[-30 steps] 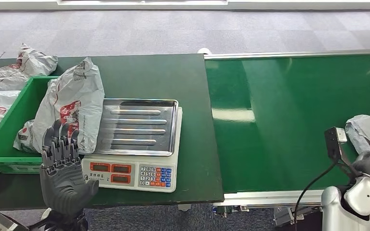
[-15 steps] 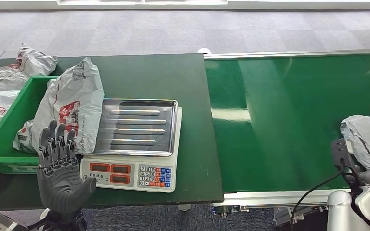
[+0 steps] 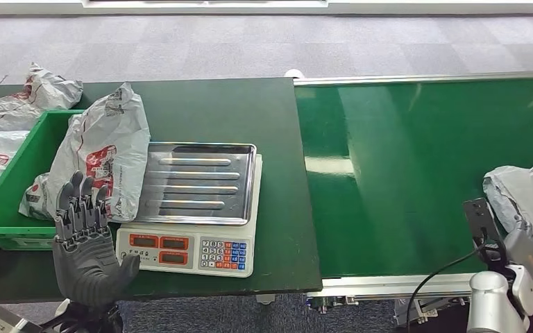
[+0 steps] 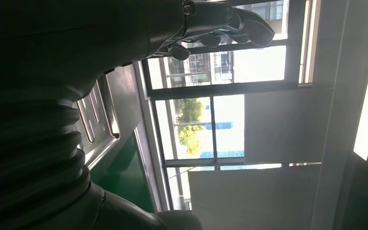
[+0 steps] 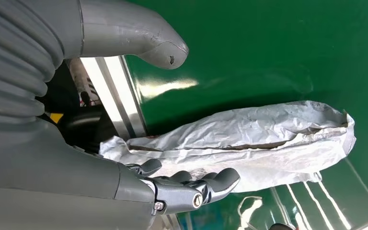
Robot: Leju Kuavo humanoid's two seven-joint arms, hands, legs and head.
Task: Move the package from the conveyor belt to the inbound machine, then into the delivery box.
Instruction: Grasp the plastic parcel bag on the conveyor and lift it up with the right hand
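My right hand (image 5: pixel 172 189) is spread and holds nothing, thumb on one side of the package (image 5: pixel 249 139), fingers on the other. The package lies on the belt (image 3: pixel 402 173) at its near edge, long axis along my fingers. Its right side is cut off in the head view. My left hand (image 3: pixel 87 257) is far off by the scale (image 3: pixel 194 208), fingers straight and empty.

Even bright light; glare streaks the conveyor belt (image 3: pixel 416 173).

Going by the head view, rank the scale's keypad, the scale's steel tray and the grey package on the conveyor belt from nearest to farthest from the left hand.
From the left hand:
1. Steel tray, just beside it on the scale's top.
2. Keypad, on the scale's front.
3. Grey package, far right on the belt.
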